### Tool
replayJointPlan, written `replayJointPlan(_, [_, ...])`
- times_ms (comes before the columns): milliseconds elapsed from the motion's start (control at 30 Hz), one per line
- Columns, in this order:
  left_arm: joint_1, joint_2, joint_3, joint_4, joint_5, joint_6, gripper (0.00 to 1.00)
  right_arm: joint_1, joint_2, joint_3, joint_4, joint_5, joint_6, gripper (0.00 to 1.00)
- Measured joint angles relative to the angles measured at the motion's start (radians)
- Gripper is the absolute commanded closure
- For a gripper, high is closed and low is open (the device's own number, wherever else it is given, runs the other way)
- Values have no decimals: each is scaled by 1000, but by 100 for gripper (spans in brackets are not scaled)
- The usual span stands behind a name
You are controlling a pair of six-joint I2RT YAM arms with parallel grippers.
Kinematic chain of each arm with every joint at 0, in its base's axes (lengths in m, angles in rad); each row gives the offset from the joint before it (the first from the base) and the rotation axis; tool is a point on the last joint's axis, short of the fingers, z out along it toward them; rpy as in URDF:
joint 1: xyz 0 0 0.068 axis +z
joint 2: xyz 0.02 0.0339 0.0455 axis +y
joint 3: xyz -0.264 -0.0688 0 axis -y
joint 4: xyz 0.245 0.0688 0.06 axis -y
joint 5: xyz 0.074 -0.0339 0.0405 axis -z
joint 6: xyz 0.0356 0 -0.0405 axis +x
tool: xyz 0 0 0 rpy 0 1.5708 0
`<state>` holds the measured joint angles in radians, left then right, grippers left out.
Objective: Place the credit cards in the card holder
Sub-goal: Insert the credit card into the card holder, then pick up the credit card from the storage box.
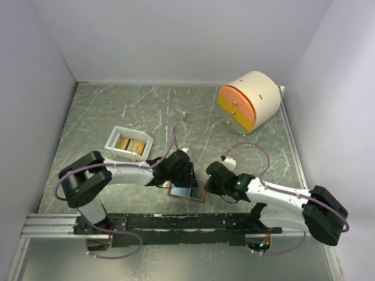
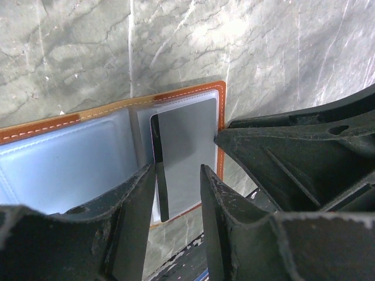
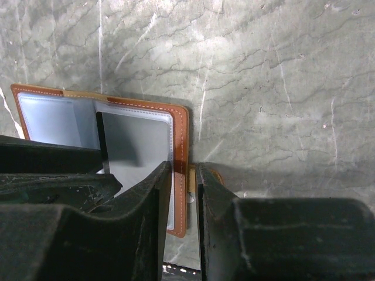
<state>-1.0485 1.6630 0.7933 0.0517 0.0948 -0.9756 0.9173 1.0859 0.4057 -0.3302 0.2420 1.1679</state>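
Note:
The card holder (image 1: 183, 192) lies open on the table between my two arms, its rust-brown stitched edge (image 3: 181, 132) and pale blue-grey pockets (image 2: 58, 167) facing up. A dark credit card (image 2: 158, 175) lies nearly all the way in the right-hand pocket, only a thin strip showing (image 3: 101, 140). My left gripper (image 2: 177, 168) is open over it, and the card rests against the left finger only. My right gripper (image 3: 183, 167) is closed on the card holder's right edge. More credit cards (image 1: 130, 144), gold-yellow, sit in the white tray.
The white tray (image 1: 116, 136) stands left of centre behind the left arm. A big cream-and-orange round drawer unit (image 1: 249, 100) is at the back right. White walls close in the table on three sides. A black rail (image 1: 176, 222) runs along the near edge.

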Motion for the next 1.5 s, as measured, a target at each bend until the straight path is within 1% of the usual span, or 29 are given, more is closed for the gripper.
replayJointPlan(333, [-8,8,0,4,-13,-27,52,0,-13,-10,8,-3,3,77])
replayJointPlan(467, [-10,8,0,5,-19,-24,47,0,-26,-16,4,-4,4,75])
replayJointPlan(567, [-12,3,2,1,-35,-13,44,0,-41,-15,-20,-5,3,72])
replayJointPlan(700, [-14,-23,24,-51,-69,15,39,0,-64,-2,-66,-4,2,71])
replayJointPlan(900, [-8,-42,100,-127,-111,62,41,0,-93,50,-101,-6,-8,72])
replayJointPlan(1000, [8,-53,113,-158,-114,91,41,0,-95,79,-98,-9,-18,72])
replayJointPlan(1133, [56,-118,113,-224,-126,149,44,0,-88,100,-66,-20,-31,72])
replayJointPlan(1267, [146,-208,163,-339,-167,231,47,0,-44,101,-13,-45,-51,72])
replayJointPlan(1367, [231,-255,237,-426,-225,320,45,0,19,101,38,-72,-72,73])
replayJointPlan(1500, [340,-310,299,-522,-311,451,39,0,89,101,84,-99,-100,73])
